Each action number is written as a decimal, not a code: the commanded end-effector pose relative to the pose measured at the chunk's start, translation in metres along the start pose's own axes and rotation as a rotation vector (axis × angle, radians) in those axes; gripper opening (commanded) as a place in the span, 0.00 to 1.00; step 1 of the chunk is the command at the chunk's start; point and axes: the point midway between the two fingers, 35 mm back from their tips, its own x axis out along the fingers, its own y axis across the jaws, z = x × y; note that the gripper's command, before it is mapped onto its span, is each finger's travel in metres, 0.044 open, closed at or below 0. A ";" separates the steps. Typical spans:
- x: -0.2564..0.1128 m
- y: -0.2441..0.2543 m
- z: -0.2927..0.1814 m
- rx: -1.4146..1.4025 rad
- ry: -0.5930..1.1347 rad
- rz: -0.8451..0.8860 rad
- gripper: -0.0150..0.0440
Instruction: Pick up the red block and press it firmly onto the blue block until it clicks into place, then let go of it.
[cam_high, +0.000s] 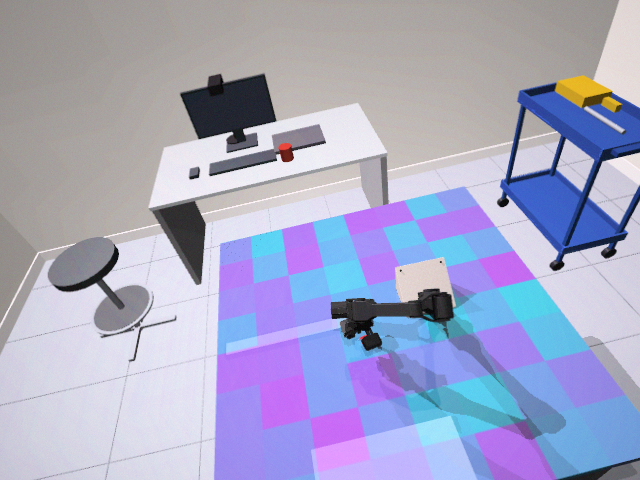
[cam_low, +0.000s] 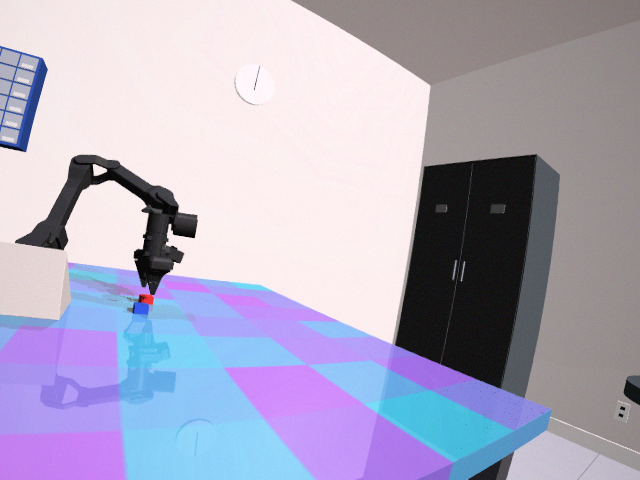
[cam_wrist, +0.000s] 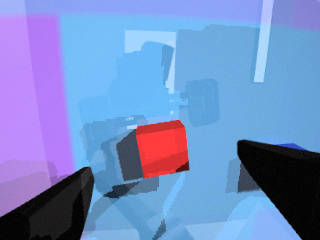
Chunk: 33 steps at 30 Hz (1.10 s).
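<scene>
Exterior view: checkered tabletop (cam_high: 330, 372) (cam_low: 268, 382) (cam_wrist: 200, 210), black cabinet (cam_low: 465, 268)

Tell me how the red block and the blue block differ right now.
The red block shows whole between the open pincer's fingers in the wrist view; the blue block is mostly hidden behind one finger. Red is farther from the exterior camera, blue nearer. Both are small.
</scene>
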 end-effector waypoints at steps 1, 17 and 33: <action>0.007 0.000 -0.001 0.005 0.004 0.007 1.00; 0.025 0.000 -0.002 0.005 0.004 0.008 0.87; 0.025 0.000 -0.002 0.005 0.004 0.008 0.42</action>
